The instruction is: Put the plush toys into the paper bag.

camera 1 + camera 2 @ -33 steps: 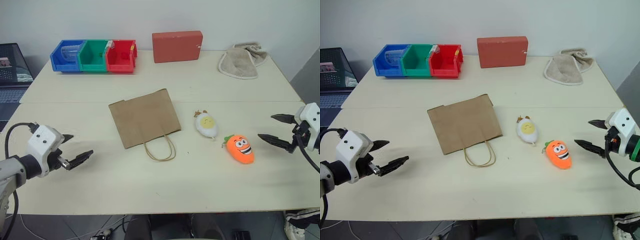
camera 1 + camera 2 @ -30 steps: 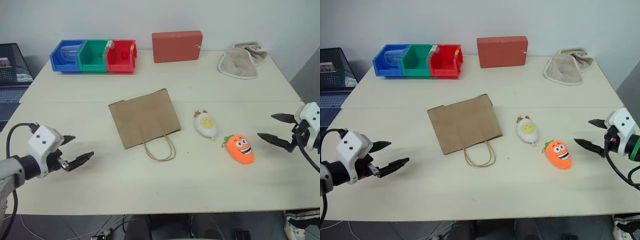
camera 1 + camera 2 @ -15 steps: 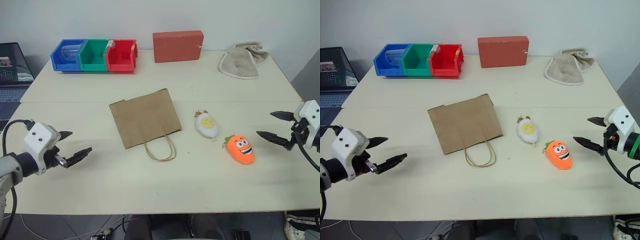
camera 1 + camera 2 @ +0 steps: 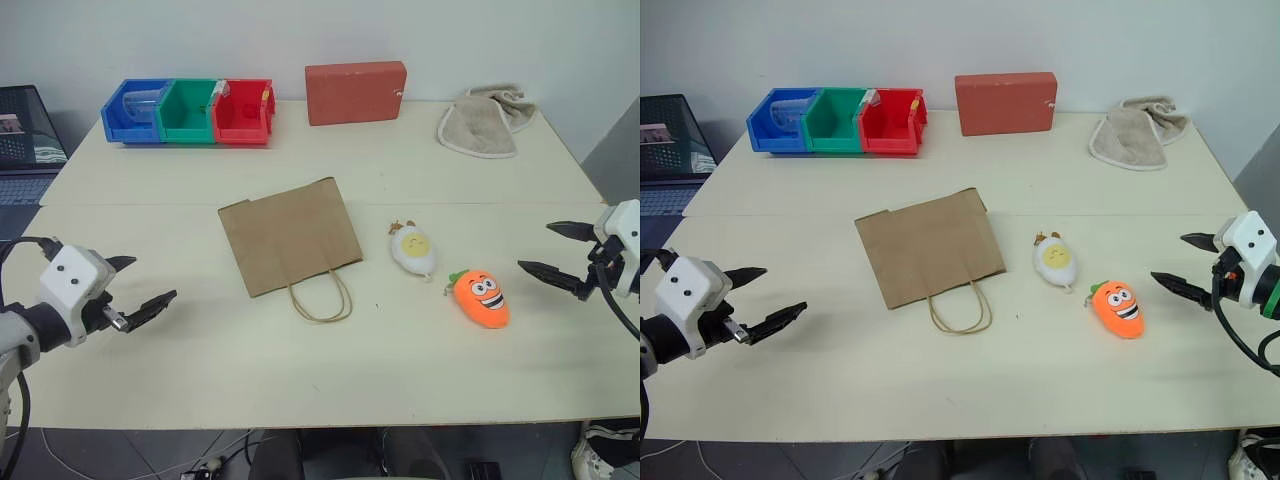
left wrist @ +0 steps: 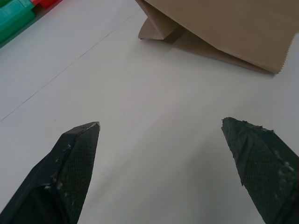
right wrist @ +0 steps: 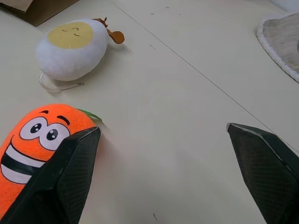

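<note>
On the cream table (image 4: 400, 360) the plain brown kraft paper bag (image 4: 290, 235) lies flat at centre, mouth and twisted-paper loop handles (image 4: 322, 297) toward the robot; the white egg-shaped plush with yellow yolk face (image 4: 412, 249) sits just right of it, and the orange carrot plush with grinning face (image 4: 480, 297) lies near the egg, further right. Left gripper (image 4: 140, 288) hovers well left of the bag, fingers spread wide, nothing held. Right gripper (image 4: 561, 257) hovers right of the carrot, likewise wide open and empty. Judged step: first reach. Since the bag is collapsed, the left gripper should probably lift the upper layer at the mouth or a handle to open it. The right should straddle the carrot across its narrow body and close gently, as soft plush compresses. Risk: the light bag sliding when pushed.
</note>
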Motion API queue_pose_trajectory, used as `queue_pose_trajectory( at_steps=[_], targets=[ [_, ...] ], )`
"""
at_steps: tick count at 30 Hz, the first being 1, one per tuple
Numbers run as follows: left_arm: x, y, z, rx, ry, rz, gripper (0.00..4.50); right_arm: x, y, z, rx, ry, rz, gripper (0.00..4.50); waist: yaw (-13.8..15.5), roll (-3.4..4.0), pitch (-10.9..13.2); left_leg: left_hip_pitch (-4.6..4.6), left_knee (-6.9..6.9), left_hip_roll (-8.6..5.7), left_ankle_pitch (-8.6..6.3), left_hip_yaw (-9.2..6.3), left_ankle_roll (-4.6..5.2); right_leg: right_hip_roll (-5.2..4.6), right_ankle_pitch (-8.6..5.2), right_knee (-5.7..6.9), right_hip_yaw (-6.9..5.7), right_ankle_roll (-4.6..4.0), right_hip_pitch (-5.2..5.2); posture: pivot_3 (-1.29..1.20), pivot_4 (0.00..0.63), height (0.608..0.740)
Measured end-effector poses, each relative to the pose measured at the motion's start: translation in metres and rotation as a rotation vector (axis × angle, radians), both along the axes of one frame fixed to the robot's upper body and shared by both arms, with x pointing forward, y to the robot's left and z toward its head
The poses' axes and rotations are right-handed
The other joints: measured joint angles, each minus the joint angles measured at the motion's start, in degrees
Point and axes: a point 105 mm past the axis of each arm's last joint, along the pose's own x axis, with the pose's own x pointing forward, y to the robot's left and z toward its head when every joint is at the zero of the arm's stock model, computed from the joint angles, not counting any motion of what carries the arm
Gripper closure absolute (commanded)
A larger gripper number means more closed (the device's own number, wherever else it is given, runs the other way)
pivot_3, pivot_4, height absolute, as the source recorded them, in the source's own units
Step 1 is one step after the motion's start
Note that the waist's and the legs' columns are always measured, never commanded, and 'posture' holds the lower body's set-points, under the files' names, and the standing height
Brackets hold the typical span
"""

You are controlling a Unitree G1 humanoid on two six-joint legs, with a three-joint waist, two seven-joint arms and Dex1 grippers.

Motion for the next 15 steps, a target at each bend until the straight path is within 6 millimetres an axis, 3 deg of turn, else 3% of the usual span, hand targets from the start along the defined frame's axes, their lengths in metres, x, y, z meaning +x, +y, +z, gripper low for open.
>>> queue_pose_trajectory(
  at_steps=[9, 15],
  targets=[
    [-0.005, -0.005, -0.003, 0.012, 0.037, -0.056, 0.03, 0.002, 0.004, 0.004, 0.006, -0.025, 0.008, 0.0, 0.0, 0.0, 0.0, -0.01, 0.0, 0.01, 0.0, 0.0, 0.0, 0.0, 0.0, 0.0, 0.0, 0.0, 0.0, 0.0, 0.15, 0.74],
    [-0.009, -0.062, 0.006, 0.081, 0.077, -0.334, 0.03, -0.004, 0.036, 0.024, 0.002, -0.086, 0.12, 0.0, 0.2, 0.01, 0.0, 0.0, 0.01, 0.0, 0.0, -0.03, 0.0, 0.0, 0.0, 0.01, -0.02, 0.0, 0.03, 0.0, 0.15, 0.74]
  ],
)
